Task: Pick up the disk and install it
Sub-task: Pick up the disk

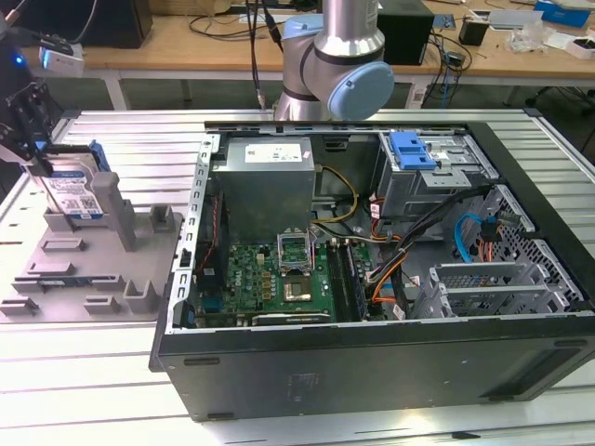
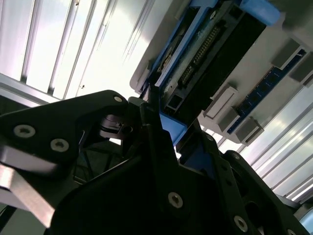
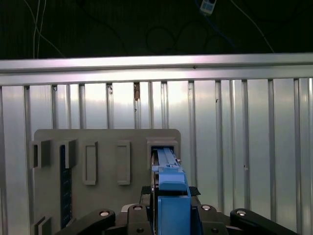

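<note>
Locate the gripper (image 1: 39, 160) at about 10 o'clock in the exterior view, well apart from the open computer case (image 1: 372, 362). It is pinching the disk (image 1: 72, 193). In the first wrist view, the black fingertips (image 3: 147, 190) press against both sides of the disk's (image 3: 168, 169) blue bracket. In the second wrist view, the gripper (image 2: 178, 132) sits on the same blue edge of the disk (image 2: 205, 54).

The disk stands on edge, labelled face showing, at a slot of the grey fixture tray (image 1: 102, 269). The tray lies on the slatted table (image 1: 93, 372) at 9 o'clock from the case. The disk is still seated in the slot, not lifted clear.

Inside the case, the grey power-supply box (image 1: 265, 181) sits at 12 o'clock from the green motherboard (image 1: 279, 279). The blue latch (image 1: 412, 149) with its metal cage sits at 1 o'clock. The arm (image 1: 339, 65) rises beyond the case at 12 o'clock.
</note>
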Controlling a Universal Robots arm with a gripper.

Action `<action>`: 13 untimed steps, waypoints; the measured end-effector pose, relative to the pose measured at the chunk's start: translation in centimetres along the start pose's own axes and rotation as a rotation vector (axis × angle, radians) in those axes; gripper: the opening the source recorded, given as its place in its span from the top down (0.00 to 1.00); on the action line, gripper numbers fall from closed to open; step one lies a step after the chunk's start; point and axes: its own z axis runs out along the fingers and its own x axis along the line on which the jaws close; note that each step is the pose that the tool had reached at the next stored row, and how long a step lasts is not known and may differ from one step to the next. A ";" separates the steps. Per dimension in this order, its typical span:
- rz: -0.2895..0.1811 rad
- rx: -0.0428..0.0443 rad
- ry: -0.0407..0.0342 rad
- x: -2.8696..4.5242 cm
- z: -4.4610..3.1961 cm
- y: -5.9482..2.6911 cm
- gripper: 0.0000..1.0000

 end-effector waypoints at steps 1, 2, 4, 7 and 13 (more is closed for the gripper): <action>0.000 0.0000 0.0000 0.00 -0.11 0.00 0.63; 0.000 0.0000 0.0000 0.00 -0.21 0.00 0.63; 0.000 0.0000 0.0000 0.00 -0.45 0.00 0.63; 0.000 0.0000 0.0000 -0.01 -0.82 0.00 0.63; 0.000 0.0000 0.0000 -0.02 -1.64 0.00 0.63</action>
